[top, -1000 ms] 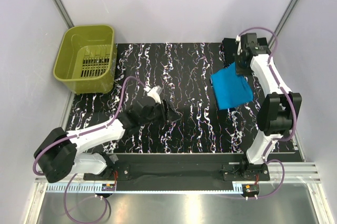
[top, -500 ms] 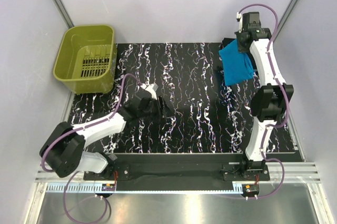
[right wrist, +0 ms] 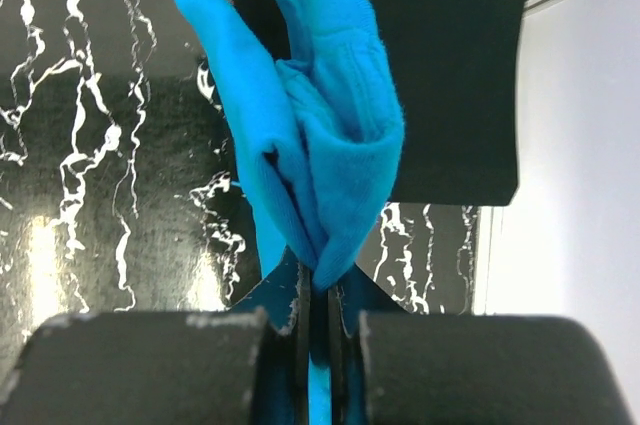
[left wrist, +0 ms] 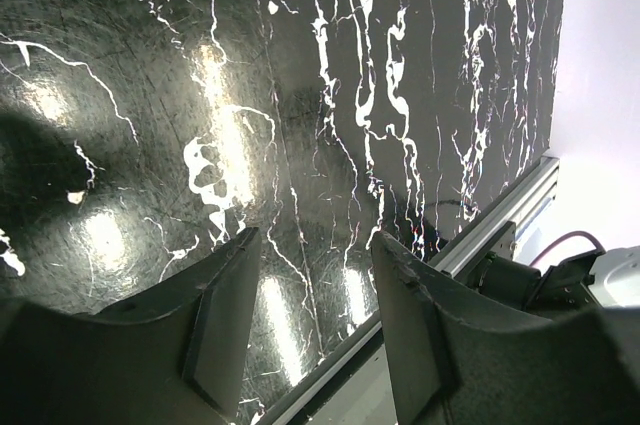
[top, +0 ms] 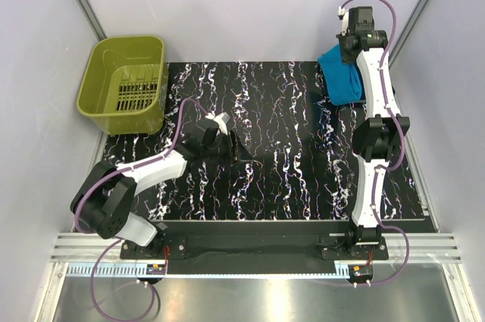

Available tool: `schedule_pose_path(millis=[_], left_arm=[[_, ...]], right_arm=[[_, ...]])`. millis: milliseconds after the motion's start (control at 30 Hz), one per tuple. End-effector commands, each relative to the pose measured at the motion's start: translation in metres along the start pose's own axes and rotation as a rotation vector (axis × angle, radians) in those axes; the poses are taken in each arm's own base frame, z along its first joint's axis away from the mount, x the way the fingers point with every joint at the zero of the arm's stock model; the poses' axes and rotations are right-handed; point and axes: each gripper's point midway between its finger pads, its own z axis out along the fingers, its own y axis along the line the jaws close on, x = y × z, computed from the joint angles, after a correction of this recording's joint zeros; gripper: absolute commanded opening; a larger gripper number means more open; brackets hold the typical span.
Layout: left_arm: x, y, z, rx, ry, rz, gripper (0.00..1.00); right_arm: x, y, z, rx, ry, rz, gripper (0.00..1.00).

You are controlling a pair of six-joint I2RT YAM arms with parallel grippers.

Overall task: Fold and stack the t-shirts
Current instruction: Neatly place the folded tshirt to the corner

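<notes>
My right gripper (top: 351, 51) is shut on the bunched turquoise-blue t-shirt (top: 341, 79) and holds it up over the table's far right corner. In the right wrist view the cloth (right wrist: 330, 135) hangs in folds from the closed fingertips (right wrist: 320, 280). Beneath it the folded black t-shirt (right wrist: 440, 65) lies flat by the table's right edge; its starburst mark is hidden. My left gripper (top: 236, 146) is open and empty, low over the marbled table left of centre. Its view shows only bare tabletop between the fingers (left wrist: 310, 240).
The olive-green basket (top: 106, 72) stands at the far left corner. The black marbled table (top: 280, 170) ends at a metal rail (left wrist: 500, 225) along its near edge. White walls close in at the back and on both sides.
My right arm has carried the turquoise shirt from mid-right to the far right corner and raised it. My left gripper has shifted slightly back and stays open.
</notes>
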Motion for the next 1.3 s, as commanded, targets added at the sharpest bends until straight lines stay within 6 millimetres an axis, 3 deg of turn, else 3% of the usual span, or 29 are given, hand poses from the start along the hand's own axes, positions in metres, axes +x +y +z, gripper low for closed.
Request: schedule_pose_path(millis=[0, 200, 567, 1267], left_arm=[[-0.015, -0.017, 0.000, 0.065, -0.009, 0.032, 0.52], [-0.018, -0.015, 0.005, 0.073, -0.005, 0.011, 0.52], [-0.021, -0.019, 0.009, 0.088, 0.001, -0.001, 0.52], [-0.021, -0.015, 0.023, 0.079, 0.032, -0.034, 0.52]], right_arm=[[-0.026, -0.004, -0.021, -0.026, -0.086, 0.023, 0.00], [-0.046, -0.007, -0.059, -0.058, -0.164, 0.069, 0.00], [-0.056, 0.002, -0.071, -0.119, -0.199, 0.102, 0.00], [-0.054, 0.005, -0.021, -0.118, -0.188, 0.114, 0.00]])
